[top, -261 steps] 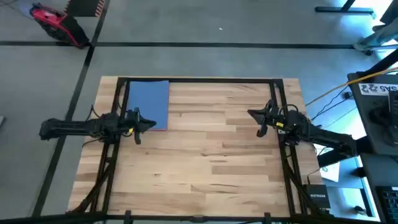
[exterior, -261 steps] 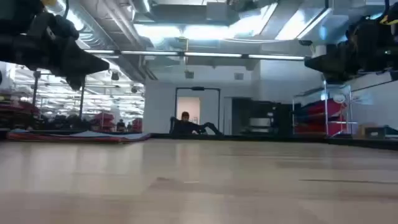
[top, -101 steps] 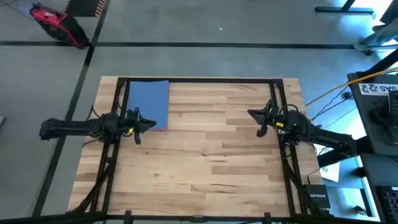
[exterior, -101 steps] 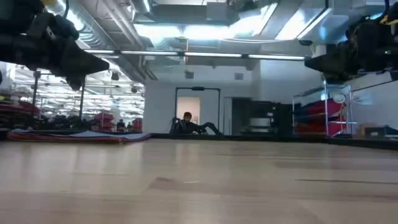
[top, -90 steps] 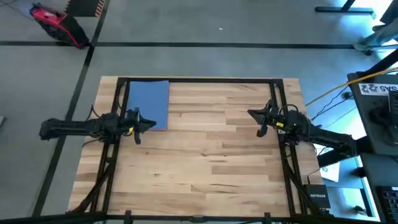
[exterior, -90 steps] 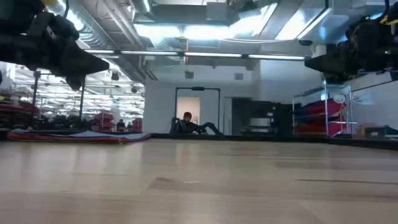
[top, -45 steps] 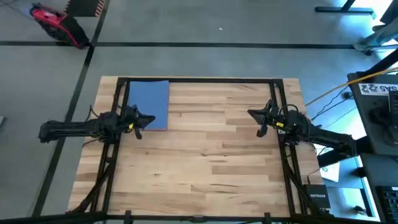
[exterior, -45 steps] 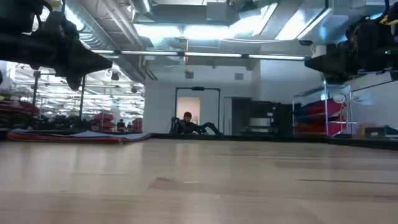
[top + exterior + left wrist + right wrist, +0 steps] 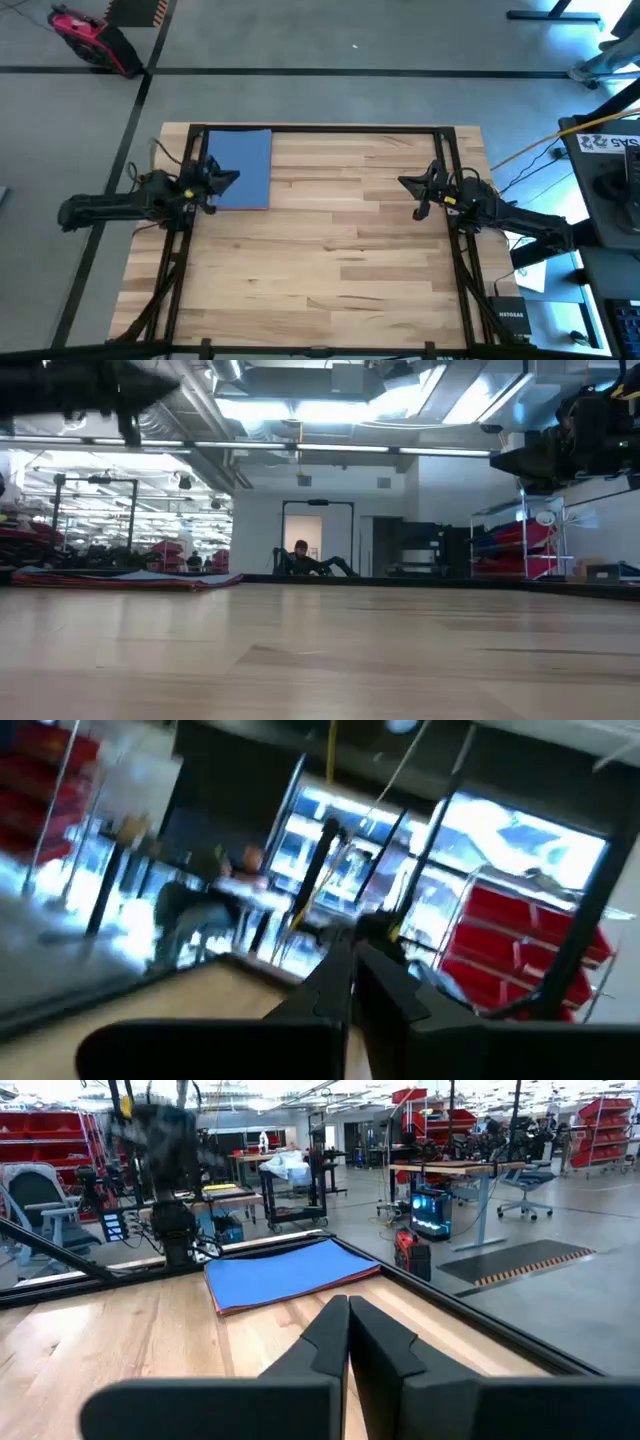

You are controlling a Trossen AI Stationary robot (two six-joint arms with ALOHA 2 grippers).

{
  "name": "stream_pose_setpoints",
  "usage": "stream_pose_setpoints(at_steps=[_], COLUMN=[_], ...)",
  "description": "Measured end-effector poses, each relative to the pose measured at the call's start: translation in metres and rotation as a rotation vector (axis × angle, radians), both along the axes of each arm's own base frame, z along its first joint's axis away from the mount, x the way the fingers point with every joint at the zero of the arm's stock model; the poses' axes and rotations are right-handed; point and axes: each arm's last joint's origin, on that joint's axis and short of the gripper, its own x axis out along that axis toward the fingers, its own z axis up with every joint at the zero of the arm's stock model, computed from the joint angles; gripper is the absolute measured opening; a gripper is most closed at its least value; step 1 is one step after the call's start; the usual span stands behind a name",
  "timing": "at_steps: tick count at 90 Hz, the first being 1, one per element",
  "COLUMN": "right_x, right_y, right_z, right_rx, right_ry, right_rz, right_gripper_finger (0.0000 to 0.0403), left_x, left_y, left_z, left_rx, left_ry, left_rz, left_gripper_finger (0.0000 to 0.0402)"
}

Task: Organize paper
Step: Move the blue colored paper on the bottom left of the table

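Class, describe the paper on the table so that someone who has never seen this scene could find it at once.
Start at the pale wooden table and go to its far left corner in the high view. The paper lies flat there as a neat stack with a blue sheet on top, just beside the left gripper. It is the only coloured patch on the bare wood, with a thin reddish edge peeking out beneath.

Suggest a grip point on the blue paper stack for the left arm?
Probably the near short edge of the paper, where a reddish sheet peeks out beneath the blue in the high view. The stack lies flat on the table, so a top-down pinch has nothing to bite; come in low from the open tabletop side and lift that edge. The left gripper is already over that end, jaws shut.
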Motion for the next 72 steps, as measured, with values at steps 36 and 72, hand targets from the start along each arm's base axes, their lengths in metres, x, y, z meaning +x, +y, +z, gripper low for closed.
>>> stream_pose_setpoints(at_steps=[36,72], right_x=[0.0,0.0], right_y=[-0.001,0.0], right_z=[0.0,0.001], right_rx=[-0.001,0.001], right_ry=[-0.004,-0.012], right_rz=[-0.018,-0.017], right_gripper_finger=[0.0,0.0], left_x=[0.047,0.091], left_y=[-0.006,-0.015], left_z=[0.067,0.051], left_rx=[0.039,-0.134], left_ry=[0.186,0.58], left_rz=[-0.151,-0.456], left_gripper_finger=[0.0,0.0])
